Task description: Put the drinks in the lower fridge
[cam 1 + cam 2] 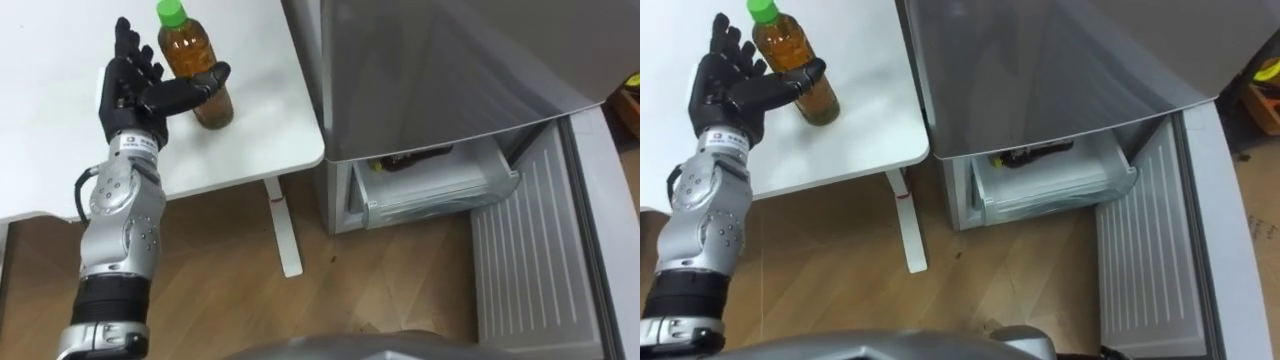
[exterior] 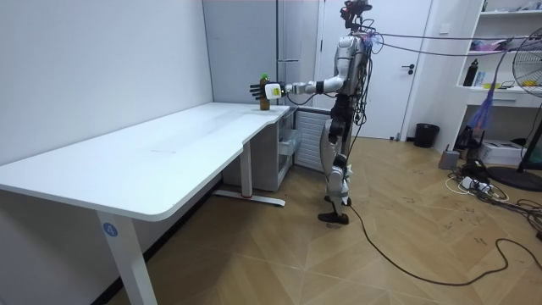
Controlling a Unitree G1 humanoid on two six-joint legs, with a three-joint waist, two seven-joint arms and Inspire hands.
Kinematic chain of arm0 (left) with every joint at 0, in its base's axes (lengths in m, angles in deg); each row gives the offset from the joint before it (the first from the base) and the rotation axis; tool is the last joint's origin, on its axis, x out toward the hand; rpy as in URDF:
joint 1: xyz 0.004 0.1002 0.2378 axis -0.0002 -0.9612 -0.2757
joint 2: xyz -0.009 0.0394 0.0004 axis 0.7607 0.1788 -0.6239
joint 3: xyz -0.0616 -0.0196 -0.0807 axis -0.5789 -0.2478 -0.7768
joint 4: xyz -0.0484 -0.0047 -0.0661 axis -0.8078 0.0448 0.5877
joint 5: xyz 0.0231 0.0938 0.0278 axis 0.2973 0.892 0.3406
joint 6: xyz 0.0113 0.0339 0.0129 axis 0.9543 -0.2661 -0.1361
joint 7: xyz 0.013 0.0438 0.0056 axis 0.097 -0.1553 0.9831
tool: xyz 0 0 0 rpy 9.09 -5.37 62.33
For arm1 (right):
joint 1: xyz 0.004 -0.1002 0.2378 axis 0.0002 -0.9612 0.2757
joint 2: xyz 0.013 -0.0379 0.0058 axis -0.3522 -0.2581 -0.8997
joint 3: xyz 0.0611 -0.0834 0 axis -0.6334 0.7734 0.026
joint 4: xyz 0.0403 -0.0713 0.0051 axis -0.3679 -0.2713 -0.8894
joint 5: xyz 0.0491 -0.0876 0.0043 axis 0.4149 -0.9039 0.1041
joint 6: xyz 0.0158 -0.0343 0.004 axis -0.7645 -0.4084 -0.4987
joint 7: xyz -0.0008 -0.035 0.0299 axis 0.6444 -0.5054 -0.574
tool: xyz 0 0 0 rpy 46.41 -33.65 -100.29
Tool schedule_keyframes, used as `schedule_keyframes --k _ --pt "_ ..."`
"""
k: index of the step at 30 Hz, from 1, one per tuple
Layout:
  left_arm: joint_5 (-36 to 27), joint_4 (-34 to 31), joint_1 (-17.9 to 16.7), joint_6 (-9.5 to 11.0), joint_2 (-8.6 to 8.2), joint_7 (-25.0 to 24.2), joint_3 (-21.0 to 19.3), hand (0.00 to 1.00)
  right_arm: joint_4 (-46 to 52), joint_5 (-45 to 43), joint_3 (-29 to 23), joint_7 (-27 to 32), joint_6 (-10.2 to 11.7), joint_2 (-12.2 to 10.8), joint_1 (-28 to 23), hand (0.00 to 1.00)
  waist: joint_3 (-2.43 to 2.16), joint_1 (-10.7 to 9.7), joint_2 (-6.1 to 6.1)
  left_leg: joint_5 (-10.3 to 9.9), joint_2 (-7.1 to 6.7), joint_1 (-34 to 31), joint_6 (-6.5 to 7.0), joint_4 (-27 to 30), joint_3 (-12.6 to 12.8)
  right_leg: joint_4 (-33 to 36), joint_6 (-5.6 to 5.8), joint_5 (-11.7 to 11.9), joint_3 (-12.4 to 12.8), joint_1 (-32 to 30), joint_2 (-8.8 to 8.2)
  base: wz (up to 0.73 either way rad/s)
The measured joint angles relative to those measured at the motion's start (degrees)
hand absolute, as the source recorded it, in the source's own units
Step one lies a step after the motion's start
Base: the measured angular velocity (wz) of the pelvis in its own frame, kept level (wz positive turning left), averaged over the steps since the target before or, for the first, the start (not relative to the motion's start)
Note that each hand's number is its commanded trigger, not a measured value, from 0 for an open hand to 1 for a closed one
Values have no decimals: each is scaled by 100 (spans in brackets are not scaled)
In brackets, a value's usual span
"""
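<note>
Left eye view: we see the tea bottle [image 1: 203,78] upright on the white desk [image 1: 70,160], near the corner beside the fridge [image 1: 440,70]. We judge it could topple if the thumb nudges it before the fingers wrap. Our left hand [image 1: 132,88] is raised just left of it, fingers spread straight, thumb lying across its front, not gripping.

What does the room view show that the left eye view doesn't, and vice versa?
The room view adds the robot standing by the fridge, the table end to end and a black bin. The left eye view adds the lower fridge drawer pulled open, something dark inside. Both share the left hand, open against the green-capped bottle on the table.
</note>
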Motion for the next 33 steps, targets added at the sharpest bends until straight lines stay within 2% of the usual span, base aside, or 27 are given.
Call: schedule_keyframes --k 6,13,16,23,26,30,33 --pt "-2 49 0 -50 0 -2 -6 0 -27 -23 -29 2 -57 5 17 0 -1 -93 0 0 -3 4 1 -11 2 23 -2 0 84 -50 17 -8" --pt "-1 133 99 -117 2 -42 -224 0 -50 -417 -121 4 -157 15 31 0 -3 -105 1 -2 -6 4 3 0 10 104 -32 -30 155 -119 27 -5" --pt "-1 133 100 -127 4 -40 -246 0 -51 -475 -178 2 -240 21 34 0 -5 -104 4 -2 -6 5 3 0 14 113 -32 -30 192 -136 32 -6" --pt "-4 150 100 -261 43 -41 -255 0 -81 -640 -189 11 -251 22 27 0 -7 -118 7 -6 -6 6 8 -2 14 99 -33 -29 235 -143 38 -3" --pt "-7 171 101 -284 44 -44 -278 0 -89 -697 -189 10 -357 22 22 0 -8 -118 9 -6 -7 10 9 -2 17 104 -33 -29 251 -144 40 0" --pt "-114 549 330 -291 50 -34 -336 0 -72 -770 -184 12 -368 22 -31 0 -12 -123 16 -6 -6 24 9 0 13 107 -33 -29 264 -127 41 0" --pt "-280 579 421 -295 52 -29 -364 0 -60 -821 -185 15 -372 22 -62 0 -10 -124 10 -7 -4 33 9 -6 16 108 -34 -29 352 -128 60 -3"
